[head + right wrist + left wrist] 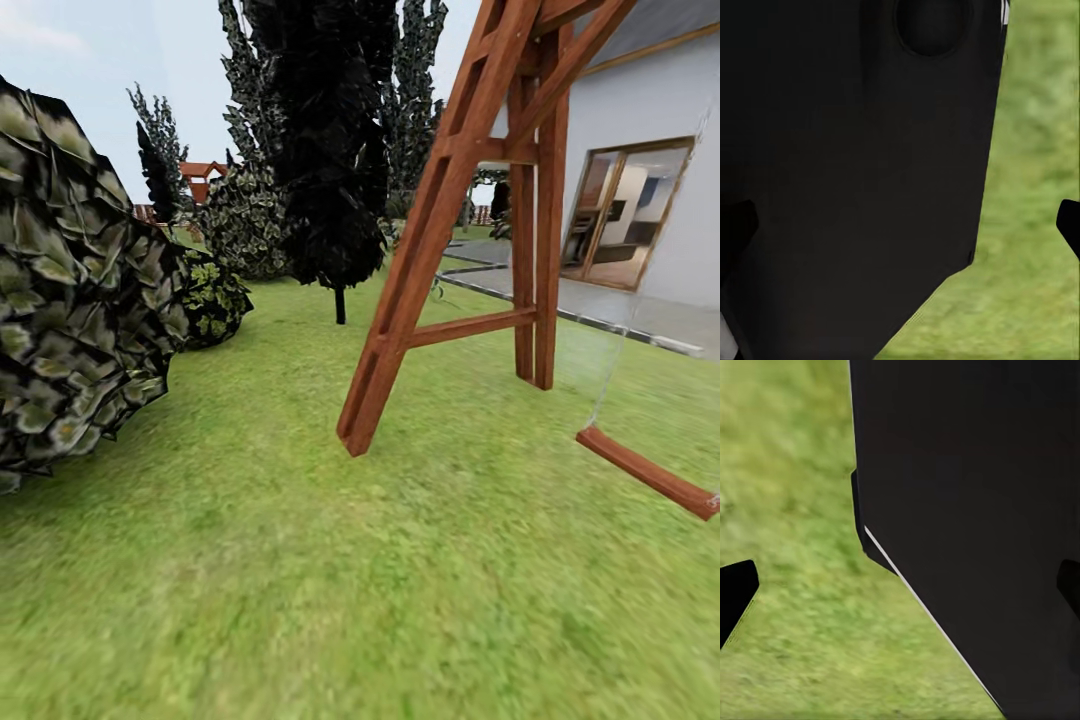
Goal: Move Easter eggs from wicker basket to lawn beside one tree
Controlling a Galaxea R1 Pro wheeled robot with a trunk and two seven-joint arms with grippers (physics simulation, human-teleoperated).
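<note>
The head view looks over the short green grass of the lawn, with a big mottled leafy bush at the left, a dark narrow cypress-like tree farther back, and the red-brown wooden frame of a swing at the right, its plank seat hanging low over the grass. Behind the swing stands the white house wall with a wood-framed window.

In the left wrist view the left gripper has its two dark fingertips well apart, with a large black panel (the robot's own body, it seems) and grass between and beyond them. The right gripper likewise has its fingertips spread wide, the same black surface between them and lawn just beyond the one fingertip.
</note>
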